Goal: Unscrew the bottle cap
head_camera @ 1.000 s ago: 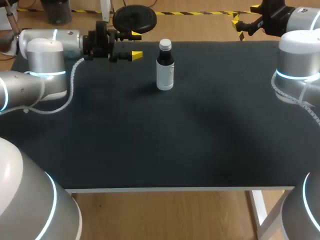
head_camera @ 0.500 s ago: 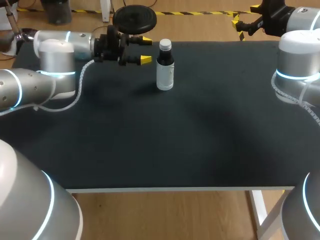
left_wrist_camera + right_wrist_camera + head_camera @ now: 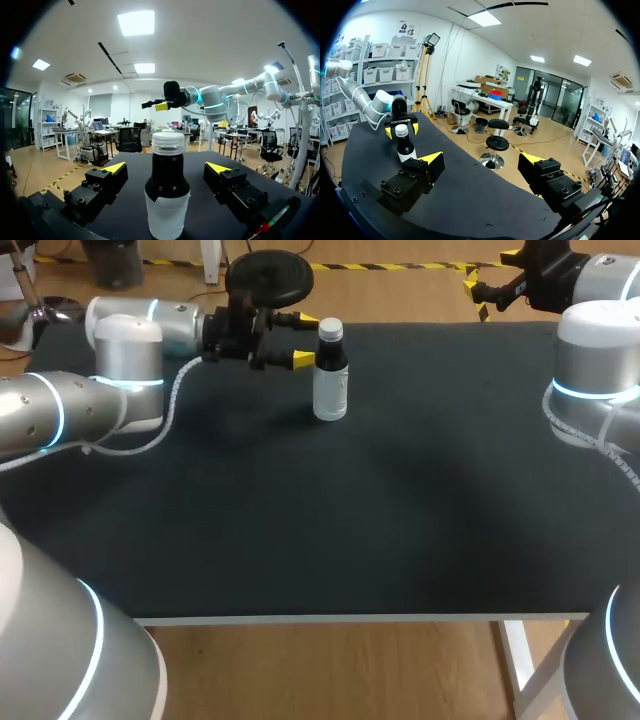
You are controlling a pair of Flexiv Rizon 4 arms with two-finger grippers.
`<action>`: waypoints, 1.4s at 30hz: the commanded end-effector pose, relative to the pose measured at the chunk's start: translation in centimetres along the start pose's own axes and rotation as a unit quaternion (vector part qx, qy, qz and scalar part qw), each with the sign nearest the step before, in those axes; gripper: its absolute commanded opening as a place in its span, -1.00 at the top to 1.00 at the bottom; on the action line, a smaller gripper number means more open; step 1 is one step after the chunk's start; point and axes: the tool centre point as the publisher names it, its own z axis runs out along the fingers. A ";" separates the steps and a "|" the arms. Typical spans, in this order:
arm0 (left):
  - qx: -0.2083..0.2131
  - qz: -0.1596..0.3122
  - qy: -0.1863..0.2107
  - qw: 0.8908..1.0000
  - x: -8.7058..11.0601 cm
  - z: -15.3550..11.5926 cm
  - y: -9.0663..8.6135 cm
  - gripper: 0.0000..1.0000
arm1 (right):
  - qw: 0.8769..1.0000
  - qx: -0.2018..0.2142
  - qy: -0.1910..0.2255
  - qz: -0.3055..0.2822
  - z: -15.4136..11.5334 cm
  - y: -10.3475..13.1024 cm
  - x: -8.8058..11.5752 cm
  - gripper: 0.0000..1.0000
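Standing bottle (image 3: 330,380), just ahead of left claw (image 3: 304,340)

Wide-spread left tool (image 3: 305,340) just beside upright bottle (image 3: 330,380)

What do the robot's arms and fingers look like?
The left arm and right arm are fat, rounded silver tubes with glowing light-blue rings. White cables loop beside them. The black, blocky left gripper and right gripper each have two fingers with yellow tips.

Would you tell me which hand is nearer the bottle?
Left. The left hand is open just beside the bottle; the right hand hangs far away, past the table's far edge.
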 end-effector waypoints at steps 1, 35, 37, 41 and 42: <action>0.003 0.000 0.030 1.000 -0.7 0.5 0.3 -1.00 | 1.000 0.000 0.000 0.000 -0.1 0.0 0.0 -1.00; 0.007 -0.004 0.085 0.996 -1.0 3.8 0.6 -1.00 | 1.000 0.000 0.000 0.000 -0.1 0.0 0.0 -1.00; 0.007 -0.003 0.087 0.996 -0.9 3.8 0.6 -1.00 | 1.000 0.000 0.000 0.000 -0.1 0.0 0.0 -1.00; 0.005 -0.004 0.090 0.996 -0.8 3.9 0.6 -1.00 | 1.000 0.000 0.000 0.000 -0.1 0.0 0.0 -1.00; 0.005 -0.003 0.090 0.996 -0.8 3.9 0.6 -1.00 | 1.000 0.000 0.000 0.000 -0.1 0.0 0.0 -1.00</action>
